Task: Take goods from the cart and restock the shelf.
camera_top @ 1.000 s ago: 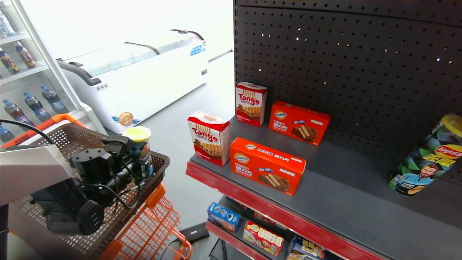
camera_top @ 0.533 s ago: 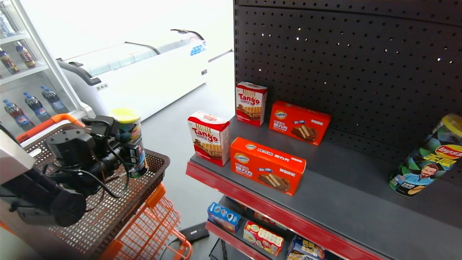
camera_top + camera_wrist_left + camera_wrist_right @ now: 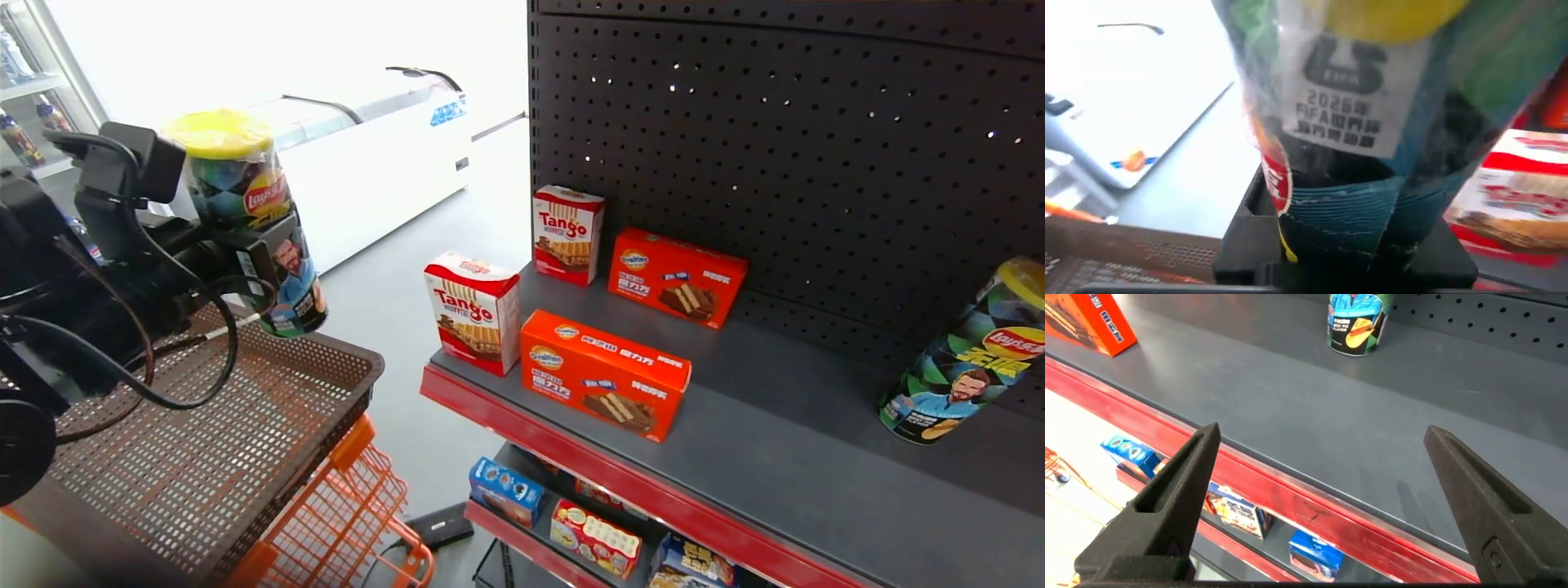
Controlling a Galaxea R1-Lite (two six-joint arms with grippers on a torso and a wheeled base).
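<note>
My left gripper (image 3: 260, 260) is shut on a chip can (image 3: 245, 208) with a yellow lid and holds it upright, well above the brown cart basket (image 3: 245, 425). From the left wrist view the can (image 3: 1372, 122) stands close in my left gripper (image 3: 1347, 249). To the right is the grey shelf (image 3: 784, 441) with a red front edge. A second chip can (image 3: 963, 351) stands at its far right. My right gripper (image 3: 1331, 506) hangs open over the shelf board (image 3: 1372, 433), with that can (image 3: 1360, 322) beyond it.
On the shelf's left part stand two white-red wafer boxes (image 3: 473, 310) and two orange boxes (image 3: 604, 371). A black pegboard (image 3: 775, 139) backs the shelf. Lower shelves hold small packs (image 3: 592, 535). A white chest freezer (image 3: 326, 171) stands behind the cart.
The left arm has lifted the chip can up out of the cart basket, rising and shifting left. The goods on the shelf have not moved.
</note>
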